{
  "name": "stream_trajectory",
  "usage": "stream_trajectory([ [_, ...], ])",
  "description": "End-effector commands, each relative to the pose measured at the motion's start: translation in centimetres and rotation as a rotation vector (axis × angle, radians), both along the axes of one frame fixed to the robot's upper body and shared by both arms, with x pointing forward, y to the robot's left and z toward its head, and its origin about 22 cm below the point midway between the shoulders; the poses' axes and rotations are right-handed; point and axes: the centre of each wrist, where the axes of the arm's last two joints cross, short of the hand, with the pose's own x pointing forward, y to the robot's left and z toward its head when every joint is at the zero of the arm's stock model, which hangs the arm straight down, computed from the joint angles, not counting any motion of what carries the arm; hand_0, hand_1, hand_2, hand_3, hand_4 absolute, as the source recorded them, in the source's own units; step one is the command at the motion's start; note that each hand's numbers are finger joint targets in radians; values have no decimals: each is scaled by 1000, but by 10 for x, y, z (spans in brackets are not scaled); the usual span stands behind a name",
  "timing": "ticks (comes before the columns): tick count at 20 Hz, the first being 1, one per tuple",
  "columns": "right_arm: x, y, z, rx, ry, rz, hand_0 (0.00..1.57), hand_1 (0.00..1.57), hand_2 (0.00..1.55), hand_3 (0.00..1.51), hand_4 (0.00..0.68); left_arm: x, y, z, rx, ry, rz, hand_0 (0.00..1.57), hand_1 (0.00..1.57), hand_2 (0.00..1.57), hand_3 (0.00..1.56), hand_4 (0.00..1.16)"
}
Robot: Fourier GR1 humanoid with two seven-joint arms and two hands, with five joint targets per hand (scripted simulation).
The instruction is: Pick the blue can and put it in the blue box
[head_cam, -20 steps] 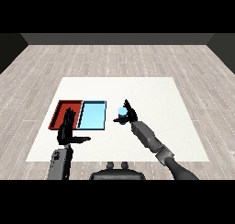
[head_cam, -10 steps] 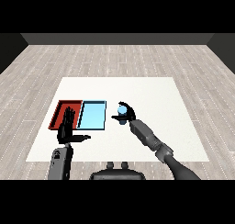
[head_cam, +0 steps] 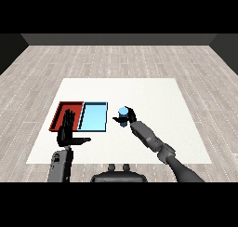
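Your right hand [head_cam: 129,117] is curled around the upright blue can [head_cam: 122,114]; the blue tray [head_cam: 93,116] lies just left. Left hand [head_cam: 68,131] stays out, fingers straight.

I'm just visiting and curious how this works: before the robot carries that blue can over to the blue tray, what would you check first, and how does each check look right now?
1. Right hand curled round the blue can: ok.
2. Can upright in the hand: ok, as far as the view shows.
3. Can lifted off the table: cannot tell from this view.
4. Light blue tray free to receive the can: ok, nothing lies in it.
5. Path from can to tray: ok, nothing stands between them; the tray lies to the can's left.
6. Left hand out of the way: ok, it is open in front of the red tray, not over the blue one.
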Motion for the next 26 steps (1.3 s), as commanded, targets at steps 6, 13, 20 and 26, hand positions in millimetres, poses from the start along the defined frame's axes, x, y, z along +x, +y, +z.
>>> stream_trajectory([
  [6, 14, 10, 28, 10, -116, 99, 1493, 1493, 1464, 1398, 562, 17, -14, -11, 14, 15, -46, 0, 0, 0, 0, 0],
  [13, 7, -10, 50, 9, -210, 112, 1531, 1531, 1480, 1410, 578, 18, -39, -4, 36, 48, -109, 0, 0, 0, 0, 0],
  [20, -15, -56, 87, 1, -320, 93, 1502, 1502, 1469, 1393, 582, 23, -86, 29, 60, 59, -187, 0, 0, 0, 0, 0],
  [26, -41, -50, 116, 38, -391, 119, 1512, 1512, 1469, 1395, 606, 41, -108, 19, 48, 85, -201, 0, 0, 0, 0, 0],
])
